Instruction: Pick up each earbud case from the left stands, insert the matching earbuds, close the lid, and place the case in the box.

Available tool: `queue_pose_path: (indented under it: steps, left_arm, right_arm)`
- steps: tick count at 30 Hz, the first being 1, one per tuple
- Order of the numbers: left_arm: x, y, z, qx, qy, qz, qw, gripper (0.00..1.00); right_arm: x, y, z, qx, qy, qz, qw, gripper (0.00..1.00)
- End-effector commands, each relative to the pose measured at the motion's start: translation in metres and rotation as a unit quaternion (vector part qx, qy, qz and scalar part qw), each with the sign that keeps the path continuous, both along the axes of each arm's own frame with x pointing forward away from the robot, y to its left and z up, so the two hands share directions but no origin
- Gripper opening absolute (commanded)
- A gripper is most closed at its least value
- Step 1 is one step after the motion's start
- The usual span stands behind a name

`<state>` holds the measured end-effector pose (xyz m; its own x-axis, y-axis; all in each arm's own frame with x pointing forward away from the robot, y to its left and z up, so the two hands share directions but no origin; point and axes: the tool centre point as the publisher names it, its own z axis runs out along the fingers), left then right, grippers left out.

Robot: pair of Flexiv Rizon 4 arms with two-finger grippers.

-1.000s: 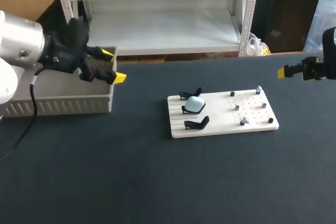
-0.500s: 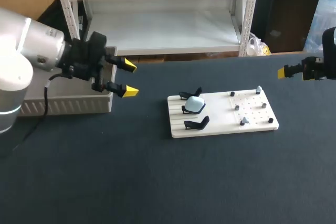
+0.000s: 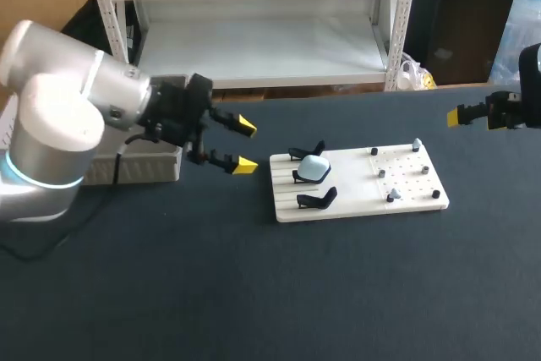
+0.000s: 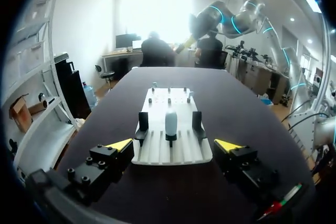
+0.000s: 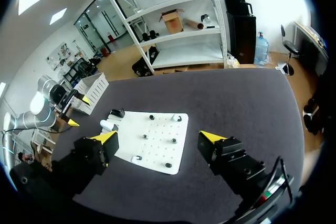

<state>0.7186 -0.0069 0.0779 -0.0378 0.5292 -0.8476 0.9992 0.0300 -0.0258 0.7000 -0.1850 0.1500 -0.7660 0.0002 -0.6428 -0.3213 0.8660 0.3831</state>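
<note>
Now, at the far left sits the grey plastic box point(image 3: 165, 166). Right of it hangs the left gripper point(image 3: 244, 146), fingers spread wide, holding nothing. The small pale blue earbud case point(image 3: 315, 168) rests on the middle black stand point(image 3: 301, 177) of the white flat board point(image 3: 355, 207). I think the left gripper should line up straight, then squeeze the case's sides softly. Far right, the right gripper point(image 3: 463, 115) is spread wide too.

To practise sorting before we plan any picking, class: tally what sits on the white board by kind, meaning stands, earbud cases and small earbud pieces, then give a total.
Black stands: 3
Earbud case: 1
Small earbud pieces: 2
Total: 6
</note>
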Motion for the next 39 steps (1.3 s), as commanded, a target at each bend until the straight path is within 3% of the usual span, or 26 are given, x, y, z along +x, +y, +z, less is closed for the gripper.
queue_pose_path:
  steps: [1, 15, 17, 24, 28, 33, 39]
  left_arm:
    - [0.010, -0.019, -0.014, -0.004, 0.018, -0.021, 1.000, 1.00]
    - [-0.001, -0.057, -0.033, -0.014, 0.018, -0.038, 0.999, 0.93]
    - [-0.001, -0.061, -0.037, -0.013, 0.020, -0.036, 0.999, 0.83]
    - [-0.002, -0.070, -0.045, -0.014, 0.021, -0.028, 0.999, 0.64]
    - [0.001, -0.074, -0.049, -0.015, 0.021, -0.021, 0.999, 0.71]
    - [0.003, -0.077, -0.051, -0.016, 0.022, -0.019, 0.999, 0.55]
    - [0.006, -0.082, -0.053, -0.017, 0.023, -0.015, 0.999, 0.60]
  right_arm:
    - [0.000, 0.000, 0.000, 0.000, 0.000, 0.000, 1.000, 1.00]
    - [0.000, 0.000, 0.000, 0.000, 0.000, 0.000, 1.000, 1.00]
    - [0.000, 0.000, 0.000, 0.000, 0.000, 0.000, 1.000, 1.00]
    - [0.000, 0.000, 0.000, 0.000, 0.000, 0.000, 1.000, 1.00]
    - [0.000, 0.000, 0.000, 0.000, 0.000, 0.000, 1.000, 1.00]
    - [0.000, 0.000, 0.000, 0.000, 0.000, 0.000, 1.000, 1.00]
    - [0.000, 0.000, 0.000, 0.000, 0.000, 0.000, 1.000, 1.00]
